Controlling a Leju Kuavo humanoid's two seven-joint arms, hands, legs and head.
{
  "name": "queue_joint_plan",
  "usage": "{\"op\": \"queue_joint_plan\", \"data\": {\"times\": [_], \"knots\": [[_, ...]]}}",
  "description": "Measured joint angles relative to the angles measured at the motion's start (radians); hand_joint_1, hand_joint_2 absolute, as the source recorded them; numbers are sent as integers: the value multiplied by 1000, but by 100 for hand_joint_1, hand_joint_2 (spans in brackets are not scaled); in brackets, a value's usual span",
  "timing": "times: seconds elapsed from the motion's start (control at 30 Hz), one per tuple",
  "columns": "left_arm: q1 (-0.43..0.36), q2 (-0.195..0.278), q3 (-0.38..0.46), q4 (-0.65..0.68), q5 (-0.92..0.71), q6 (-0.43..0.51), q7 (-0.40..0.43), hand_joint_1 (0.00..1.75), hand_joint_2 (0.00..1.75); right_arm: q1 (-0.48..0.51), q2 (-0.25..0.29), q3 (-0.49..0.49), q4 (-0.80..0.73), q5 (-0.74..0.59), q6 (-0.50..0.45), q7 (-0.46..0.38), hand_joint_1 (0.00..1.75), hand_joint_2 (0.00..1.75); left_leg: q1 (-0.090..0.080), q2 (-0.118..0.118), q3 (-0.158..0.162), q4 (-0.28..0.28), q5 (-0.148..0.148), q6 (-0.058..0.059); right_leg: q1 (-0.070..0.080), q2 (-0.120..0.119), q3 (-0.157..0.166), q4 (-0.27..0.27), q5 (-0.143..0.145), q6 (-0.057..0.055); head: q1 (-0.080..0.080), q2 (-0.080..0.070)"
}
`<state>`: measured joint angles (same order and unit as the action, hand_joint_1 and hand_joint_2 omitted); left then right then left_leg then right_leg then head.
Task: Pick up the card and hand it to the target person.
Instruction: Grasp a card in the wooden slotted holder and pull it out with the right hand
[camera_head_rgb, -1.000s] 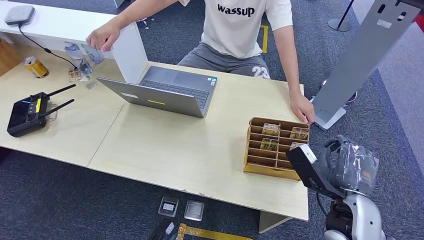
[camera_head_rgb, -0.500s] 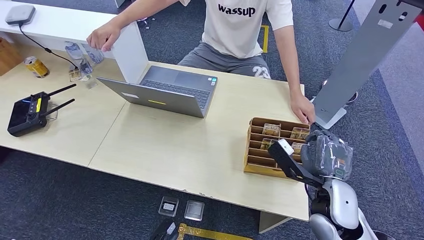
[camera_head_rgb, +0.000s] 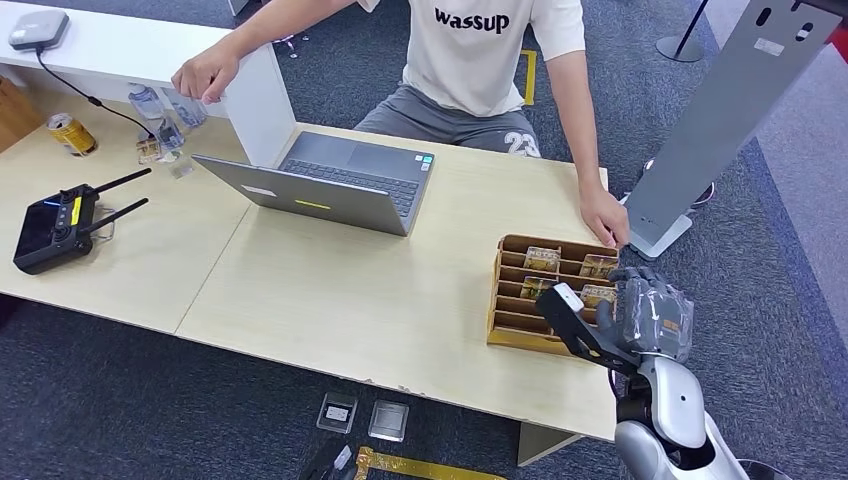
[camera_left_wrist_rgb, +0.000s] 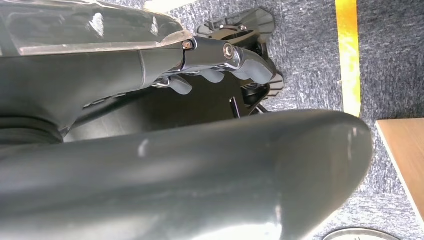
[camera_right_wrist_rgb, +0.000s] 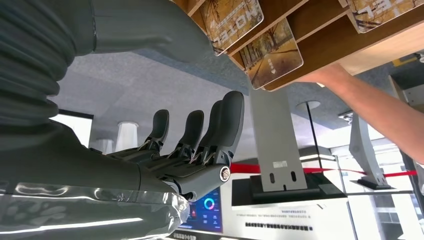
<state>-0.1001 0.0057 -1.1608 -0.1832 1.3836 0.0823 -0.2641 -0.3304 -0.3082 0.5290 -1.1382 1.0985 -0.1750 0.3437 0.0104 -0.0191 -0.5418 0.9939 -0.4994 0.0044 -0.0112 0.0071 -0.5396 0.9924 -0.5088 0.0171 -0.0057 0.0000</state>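
A wooden card rack (camera_head_rgb: 518, 322) stands at the table's near right corner, and several yellow-brown cards (camera_head_rgb: 542, 259) lean in its slots. My right hand (camera_head_rgb: 649, 312) hovers at the rack's right end, fingers apart, holding nothing. In the right wrist view the dark fingers (camera_right_wrist_rgb: 201, 134) stretch out just short of two cards (camera_right_wrist_rgb: 272, 52) sticking out of the rack (camera_right_wrist_rgb: 320, 46). The seated person in a white shirt (camera_head_rgb: 480, 45) rests a hand (camera_head_rgb: 606, 222) on the table just behind the rack. My left hand (camera_left_wrist_rgb: 220, 65) hangs over the carpet, holding nothing.
An open grey laptop (camera_head_rgb: 330, 185) sits mid-table in front of the person. A black controller (camera_head_rgb: 55, 230), a can (camera_head_rgb: 72, 133) and clear bottles (camera_head_rgb: 160, 125) lie at the far left. A grey stand (camera_head_rgb: 720, 110) rises to the right of the table.
My right hand has moved from beyond the table's right edge leftward and forward to the rack's right end. The person and the cards have stayed put.
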Motion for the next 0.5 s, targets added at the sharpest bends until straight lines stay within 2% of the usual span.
{"op": "queue_joint_plan", "data": {"times": [0.17, 0.5], "knots": [[0, 0, 0, 0, 0, 0, 0, 0, 0, -10, 5, 10, 34, -13, -5, -8, 65, 175, 0, 0, 0, 0, 0, 0, 0, 0, 0, 0, 0, 0, 0, 0], [0, 0, 0, 0, -2, 2, 3, 0, 0, -46, 17, 27, 111, -50, -33, -26, 69, 175, 0, 0, 0, 0, 0, 0, 0, 0, 0, 0, 0, 0, 0, 0]]}}
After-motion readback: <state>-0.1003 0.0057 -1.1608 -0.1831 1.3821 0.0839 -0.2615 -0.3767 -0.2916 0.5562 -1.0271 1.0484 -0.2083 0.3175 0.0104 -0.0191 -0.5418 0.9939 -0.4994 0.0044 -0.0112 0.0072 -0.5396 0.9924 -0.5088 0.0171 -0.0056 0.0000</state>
